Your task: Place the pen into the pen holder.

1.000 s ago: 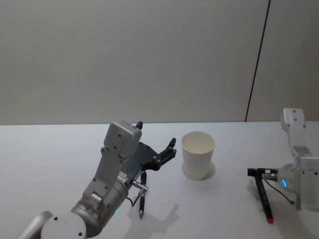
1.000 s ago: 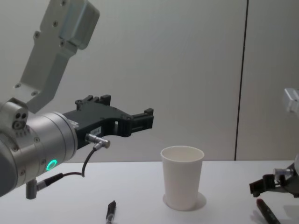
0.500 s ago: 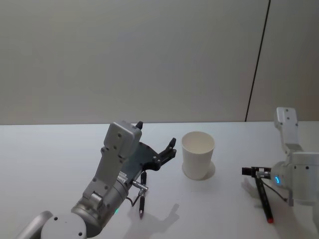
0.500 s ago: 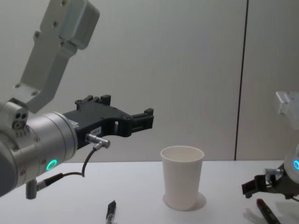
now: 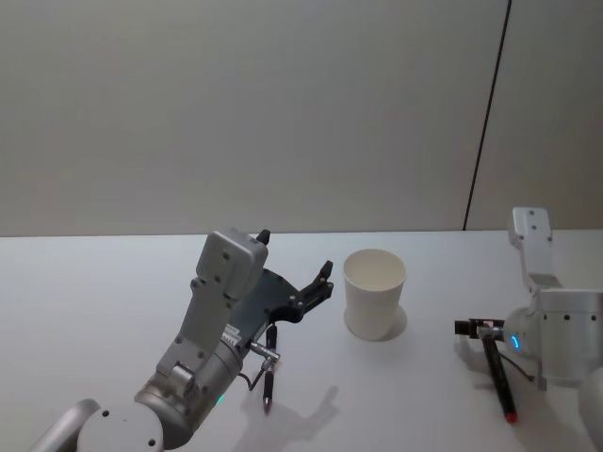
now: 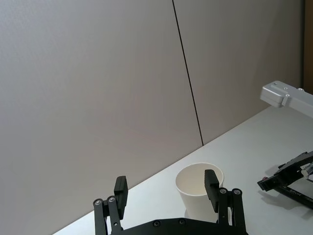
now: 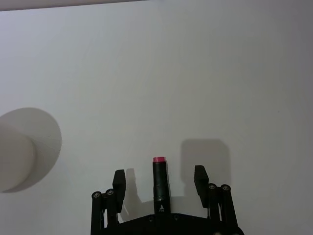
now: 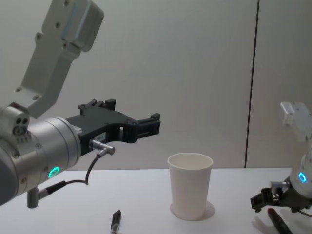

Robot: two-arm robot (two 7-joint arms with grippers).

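The pen holder (image 5: 374, 294) is a white paper cup standing upright mid-table, also seen in the chest view (image 8: 190, 191) and past my left gripper's fingers (image 6: 196, 192). A dark pen with a red end (image 5: 499, 381) lies on the table to its right. My right gripper (image 5: 464, 327) is open and hangs low over this pen's far end. In the right wrist view the pen (image 7: 159, 178) lies between the spread fingers (image 7: 119, 182), not pinched. A black pen (image 5: 268, 377) lies left of the cup. My left gripper (image 5: 296, 252) is open, held above the table.
The white table (image 5: 94, 301) runs to a plain grey wall with a dark vertical seam (image 5: 485, 122). The cup's shadow (image 7: 46, 139) falls on bare tabletop ahead of the right gripper.
My right arm has shifted left along the table, its gripper sliding over the red-ended pen towards the cup. The left arm, cup and both pens stay put.
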